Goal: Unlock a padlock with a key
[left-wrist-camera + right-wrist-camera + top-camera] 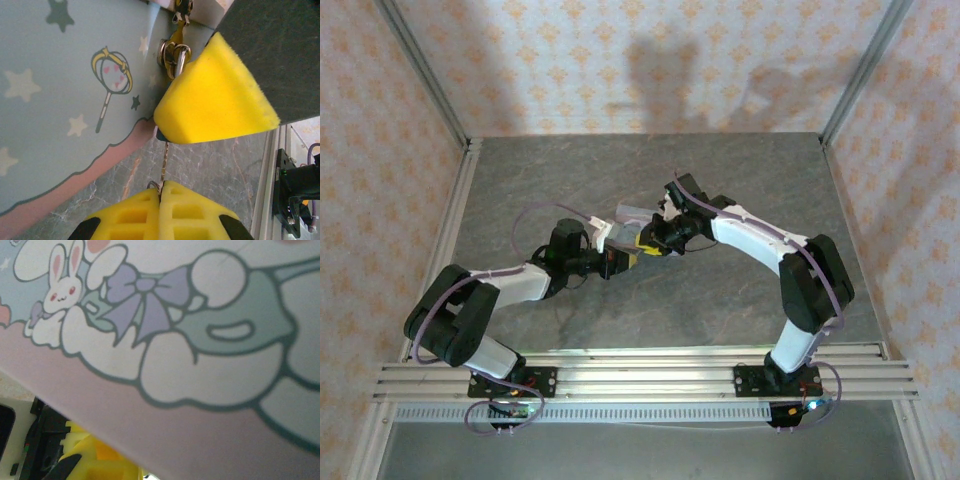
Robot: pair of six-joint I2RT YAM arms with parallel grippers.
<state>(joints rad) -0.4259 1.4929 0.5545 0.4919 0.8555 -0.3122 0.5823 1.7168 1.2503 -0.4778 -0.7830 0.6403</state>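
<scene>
Your left gripper (161, 194), arm stretched toward the smooth tin (60, 100), pinches the thin metal key (163, 162) between spongy pads (197, 212); right gripper (652, 242): holding the tin's edge.

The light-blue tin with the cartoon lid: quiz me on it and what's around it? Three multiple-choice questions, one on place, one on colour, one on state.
1. Where on the grey stone-patterned table does the light-blue rectangular tin with the cartoon lid sit?
A) far left corner
B) near the middle
C) at the near edge
2. What colour are the foam fingertip pads?
A) red
B) white
C) yellow
3. How is the left gripper?
A) shut on a thin silvery metal key
B) wide open
C) clamped on the tin's lid
Answers: B, the top view shows it mid-table; C, the wrist views show yellow foam; A, its fingers press together with the key between them.
</scene>
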